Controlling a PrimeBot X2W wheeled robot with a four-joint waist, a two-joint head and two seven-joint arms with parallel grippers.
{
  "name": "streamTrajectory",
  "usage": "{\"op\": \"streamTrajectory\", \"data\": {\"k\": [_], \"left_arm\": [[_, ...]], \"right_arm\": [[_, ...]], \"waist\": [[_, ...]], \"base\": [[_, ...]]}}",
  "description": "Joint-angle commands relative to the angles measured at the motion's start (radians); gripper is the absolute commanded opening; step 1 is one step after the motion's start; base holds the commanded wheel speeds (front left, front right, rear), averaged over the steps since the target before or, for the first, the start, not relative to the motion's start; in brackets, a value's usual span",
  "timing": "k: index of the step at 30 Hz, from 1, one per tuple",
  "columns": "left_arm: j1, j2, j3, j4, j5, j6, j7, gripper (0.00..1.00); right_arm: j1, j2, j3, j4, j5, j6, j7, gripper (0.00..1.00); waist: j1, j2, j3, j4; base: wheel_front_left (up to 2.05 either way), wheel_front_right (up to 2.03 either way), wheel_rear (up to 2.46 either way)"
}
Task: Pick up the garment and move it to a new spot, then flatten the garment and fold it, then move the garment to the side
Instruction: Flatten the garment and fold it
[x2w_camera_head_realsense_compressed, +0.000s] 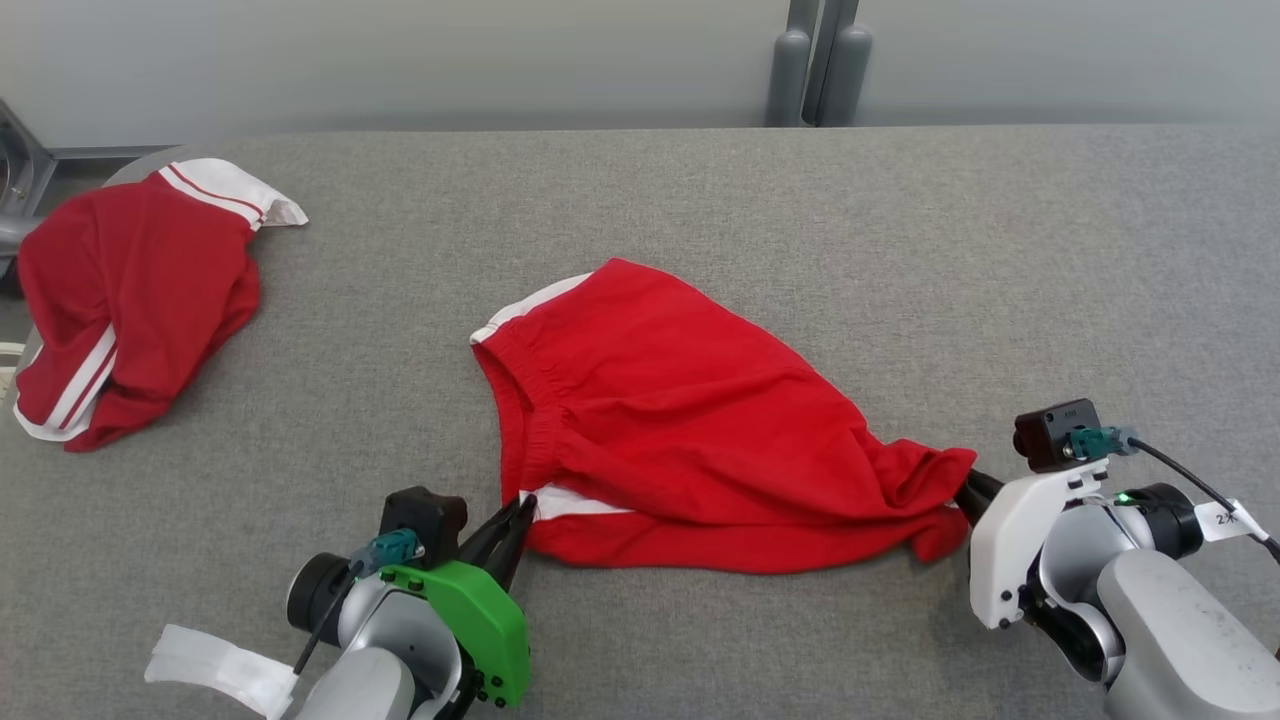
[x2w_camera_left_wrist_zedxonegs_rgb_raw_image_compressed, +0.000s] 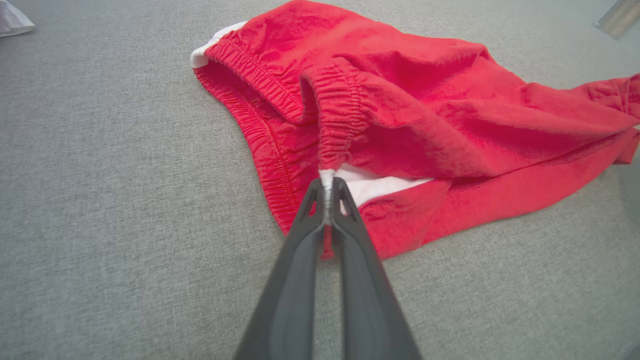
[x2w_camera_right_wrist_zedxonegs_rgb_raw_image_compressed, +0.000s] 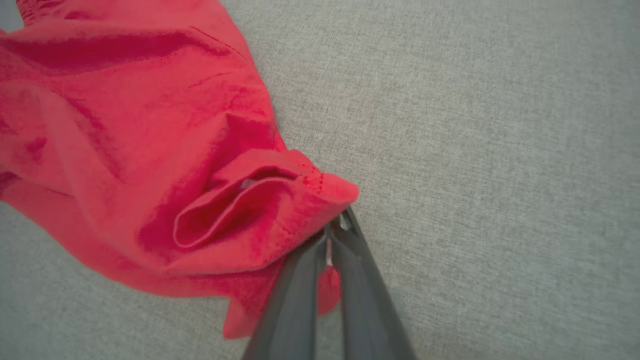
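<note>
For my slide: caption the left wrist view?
Left hand shut on crumpled red fabric shorts at their white trim, on grey felt table.

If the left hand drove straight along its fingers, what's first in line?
The left hand is shut on the white-trimmed edge of the red shorts. Straight ahead it would first meet their gathered elastic waistband, then probably more red cloth.

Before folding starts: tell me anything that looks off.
The shorts lie twisted, not flat: waistband doubled over at the left gripper, a leg bunched at the right gripper. A spare pair lies crumpled at the table's left corner.
</note>
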Motion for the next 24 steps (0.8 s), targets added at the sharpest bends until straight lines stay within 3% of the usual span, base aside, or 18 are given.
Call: {"op": "streamTrajectory", "data": {"k": [1, 9, 17, 21, 22, 23, 24], "left_arm": [[-0.014, 0.002, 0.002, 0.004, -0.005, 0.005, -0.008, 0.00], [-0.017, 0.004, 0.011, -0.014, -0.016, 0.020, -0.020, 0.00], [0.024, 0.012, 0.028, -0.092, -0.037, 0.051, -0.015, 0.00], [0.050, 0.026, 0.023, -0.129, -0.032, 0.068, 0.000, 0.00], [0.057, 0.029, 0.022, -0.133, -0.033, 0.069, 0.001, 0.00], [0.063, 0.030, 0.020, -0.136, -0.036, 0.070, 0.005, 0.00], [0.067, 0.033, 0.019, -0.138, -0.035, 0.070, 0.005, 0.00]], "right_arm": [[0.020, -0.003, 0.000, -0.008, 0.008, 0.000, -0.002, 0.00], [0.084, -0.027, -0.019, -0.090, 0.023, 0.000, 0.039, 0.00], [0.238, -0.038, -0.128, -0.304, 0.114, 0.000, 0.141, 0.00], [0.325, -0.034, -0.166, -0.396, 0.105, 0.000, 0.221, 0.00], [0.337, -0.032, -0.173, -0.412, 0.099, 0.000, 0.233, 0.27], [0.348, -0.030, -0.182, -0.421, 0.090, 0.000, 0.244, 1.00], [0.360, -0.022, -0.185, -0.429, 0.083, 0.000, 0.254, 1.00]], "waist": [[0.0000, 0.0000, -0.005, -0.002], [0.0000, 0.0000, -0.026, -0.006], [0.0000, 0.0000, -0.039, -0.004], [0.0000, 0.0000, -0.037, -0.006], [0.0000, 0.0000, -0.036, -0.007], [0.0000, 0.0000, -0.034, -0.008], [0.0000, 0.0000, -0.031, -0.009]], "base": [[0.00, 0.00, 0.00], [0.00, 0.00, 0.00], [0.00, 0.00, 0.00], [0.00, 0.00, 0.00], [0.00, 0.00, 0.00], [0.00, 0.00, 0.00], [0.00, 0.00, 0.00]]}}
